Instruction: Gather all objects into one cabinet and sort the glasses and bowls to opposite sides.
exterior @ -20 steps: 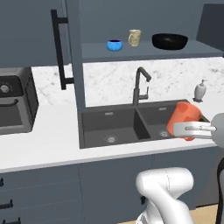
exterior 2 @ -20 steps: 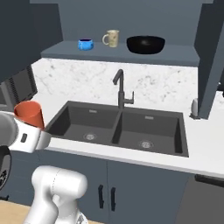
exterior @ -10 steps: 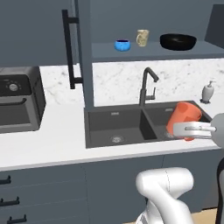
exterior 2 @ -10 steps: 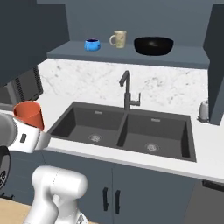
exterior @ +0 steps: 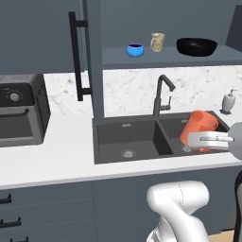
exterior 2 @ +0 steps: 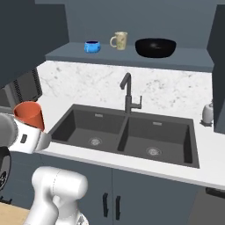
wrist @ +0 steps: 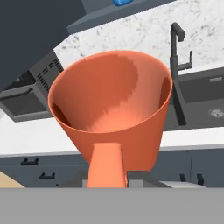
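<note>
Scene at my base: a white surface [exterior: 56, 146] carries a dark double sink [exterior: 142, 139] with a black faucet [exterior: 160, 97] rising at its back edge, a black oven [exterior: 19, 111] at the far left, and a white soap dispenser [exterior: 229, 101] by the marble wall at the right. Above the sink, the open cabinet [exterior: 94, 56] has its tall door swung outward, with the long black bar handle [exterior: 75, 59] facing me and the door's edge standing between the oven and the sink. On the cabinet shelf [exterior 2: 132, 56] stand, left to right, the small blue bowl [exterior: 135, 50], the beige mug [exterior: 157, 41] just beside it, and the wide black bowl [exterior: 196, 46] somewhat apart to the right. My end effector [exterior: 208, 140] is clamped tight on the orange cup [exterior: 198, 130], which I hold tilted in the air in front of the sink, low and well below the shelf. In the hand view the cup [wrist: 111, 113] opens upward and toward me, its inside bare, both fingers outside it, gripping its handle; the faucet and the sink lie beyond its rim. In the right base view the cup [exterior 2: 29, 115] sits atop my wrist at the left edge of the surface, well apart from the vessels above.
</note>
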You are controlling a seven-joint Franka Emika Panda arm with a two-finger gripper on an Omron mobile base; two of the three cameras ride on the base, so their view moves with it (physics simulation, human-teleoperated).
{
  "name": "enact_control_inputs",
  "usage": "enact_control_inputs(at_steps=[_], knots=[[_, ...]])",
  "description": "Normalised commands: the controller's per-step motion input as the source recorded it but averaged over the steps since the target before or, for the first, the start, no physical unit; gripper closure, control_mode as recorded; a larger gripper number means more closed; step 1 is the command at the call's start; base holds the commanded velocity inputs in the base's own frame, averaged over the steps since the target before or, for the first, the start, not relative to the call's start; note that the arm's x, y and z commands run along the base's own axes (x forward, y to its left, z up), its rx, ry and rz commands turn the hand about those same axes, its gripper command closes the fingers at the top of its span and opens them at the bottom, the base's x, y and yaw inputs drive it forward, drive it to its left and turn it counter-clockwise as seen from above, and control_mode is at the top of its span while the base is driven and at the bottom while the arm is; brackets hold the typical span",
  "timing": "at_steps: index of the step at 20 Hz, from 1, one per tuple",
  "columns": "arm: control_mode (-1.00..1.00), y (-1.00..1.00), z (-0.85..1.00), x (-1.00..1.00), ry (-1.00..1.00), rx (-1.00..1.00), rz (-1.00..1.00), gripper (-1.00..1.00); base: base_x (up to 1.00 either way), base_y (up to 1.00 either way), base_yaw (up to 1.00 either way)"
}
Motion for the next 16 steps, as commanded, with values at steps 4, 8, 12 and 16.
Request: enact_control_inputs(at_steps=[4, 8, 12, 16], knots=[[1.00, 0.00, 0.00, 0.00, 0.00, 0.00, 0.00, 1.00, 0.39, 0.21, 0.00], [1.00, 0.00, 0.00, 0.00, 0.00, 0.00, 0.00, 1.00, 0.33, 0.23, 0.00], [1.00, 0.00, 0.00, 0.00, 0.00, 0.00, 0.00, 1.00, 0.17, 0.23, 0.00], [1.00, 0.00, 0.00, 0.00, 0.00, 0.00, 0.00, 1.00, 0.09, 0.22, 0.00]])
